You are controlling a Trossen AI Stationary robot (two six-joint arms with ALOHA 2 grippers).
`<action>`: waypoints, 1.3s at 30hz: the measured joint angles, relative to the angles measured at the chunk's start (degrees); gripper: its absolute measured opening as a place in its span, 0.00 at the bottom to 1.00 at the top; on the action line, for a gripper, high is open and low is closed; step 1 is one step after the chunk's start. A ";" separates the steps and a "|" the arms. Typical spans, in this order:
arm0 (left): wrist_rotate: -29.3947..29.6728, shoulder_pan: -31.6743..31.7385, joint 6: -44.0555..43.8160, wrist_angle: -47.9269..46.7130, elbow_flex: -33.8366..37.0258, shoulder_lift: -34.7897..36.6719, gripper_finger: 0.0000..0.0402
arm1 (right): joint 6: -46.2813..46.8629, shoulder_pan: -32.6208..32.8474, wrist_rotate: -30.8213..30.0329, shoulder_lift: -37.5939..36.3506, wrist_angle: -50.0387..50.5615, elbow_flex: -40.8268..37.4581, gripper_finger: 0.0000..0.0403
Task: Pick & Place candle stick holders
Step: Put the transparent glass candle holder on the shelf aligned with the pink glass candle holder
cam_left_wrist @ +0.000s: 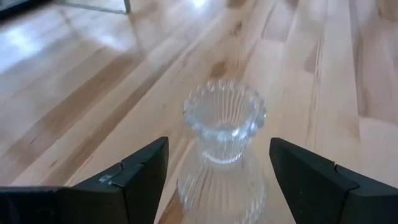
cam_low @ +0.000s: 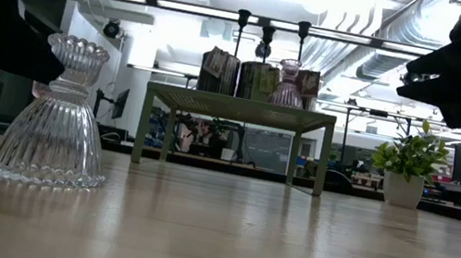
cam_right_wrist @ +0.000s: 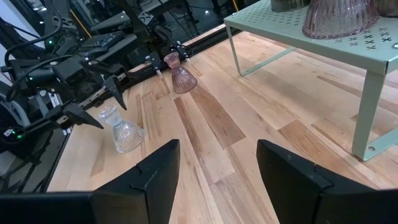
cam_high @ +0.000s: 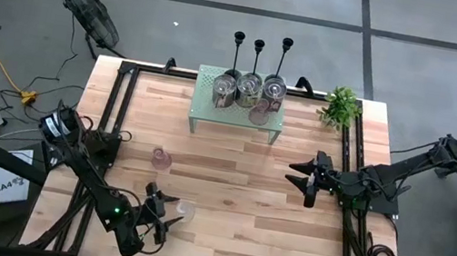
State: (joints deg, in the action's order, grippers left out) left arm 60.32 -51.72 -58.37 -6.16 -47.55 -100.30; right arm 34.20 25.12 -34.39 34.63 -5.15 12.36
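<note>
Between the released left claw's [cam_left_wrist: 214, 177] fingers, clear glass cup [cam_left_wrist: 224, 146] stands upright.

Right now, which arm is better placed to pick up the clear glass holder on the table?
Left. The left gripper is open with its fingers either side of the clear glass holder; the right gripper hovers far across the table.

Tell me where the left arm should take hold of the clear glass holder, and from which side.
Grip the clear glass holder at its narrow waist, just under the fluted cup. It stands upright on the table, flaring wide at the base, so the waist probably holds best. The left gripper, jaws open, already straddles it; come in level from that side and close there.
</note>
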 joint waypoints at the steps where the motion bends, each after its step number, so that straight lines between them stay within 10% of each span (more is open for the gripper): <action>1: 1.00 0.00 -0.03 0.95 0.00 -0.70 0.68 | 0.01 0.00 0.01 0.00 0.23 0.00 0.51; 16: 2.88 2.94 0.39 7.79 0.00 -4.47 0.67 | 0.04 0.00 -0.20 0.00 0.66 0.00 0.51; 30: 1.57 3.48 4.09 9.61 -0.04 -4.49 0.32 | 0.04 0.00 -0.05 0.00 0.68 0.00 0.51; 39: 4.27 4.08 4.11 9.35 -0.18 -4.03 0.31 | 0.04 0.00 0.00 0.00 0.68 0.00 0.51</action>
State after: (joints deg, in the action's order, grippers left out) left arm 64.59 -47.64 -54.26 3.20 -47.73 -104.33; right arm 34.24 25.12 -34.39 34.63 -4.47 12.36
